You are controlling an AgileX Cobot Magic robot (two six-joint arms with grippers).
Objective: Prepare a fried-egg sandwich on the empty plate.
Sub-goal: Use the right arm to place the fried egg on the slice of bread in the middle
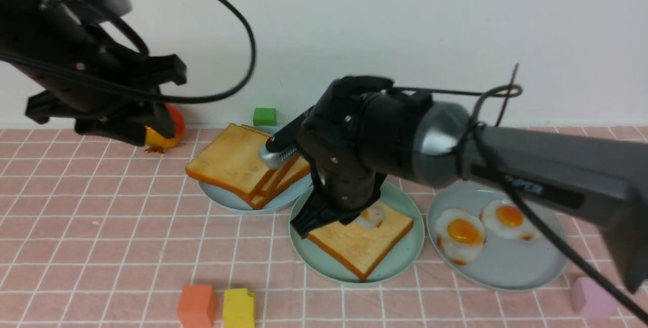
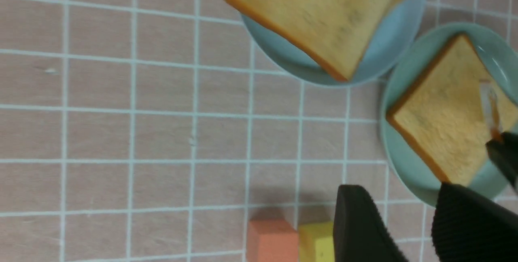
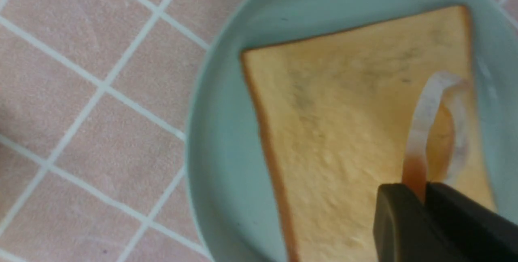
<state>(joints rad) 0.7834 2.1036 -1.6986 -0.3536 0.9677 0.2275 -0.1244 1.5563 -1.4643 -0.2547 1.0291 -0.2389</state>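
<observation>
Fried-egg sandwich, half-built on the mint-green plate at lower centre: left fingers, upper left, hang parted and empty, well apart; nearer right fingers pinch a fried egg by its edge over the bottom slice.

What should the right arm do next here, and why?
Probably lower slightly and open the right fingers: they pinch the fried egg by its edge, upright over the toast slice on the mint-green plate, so releasing should lay it flat.
</observation>
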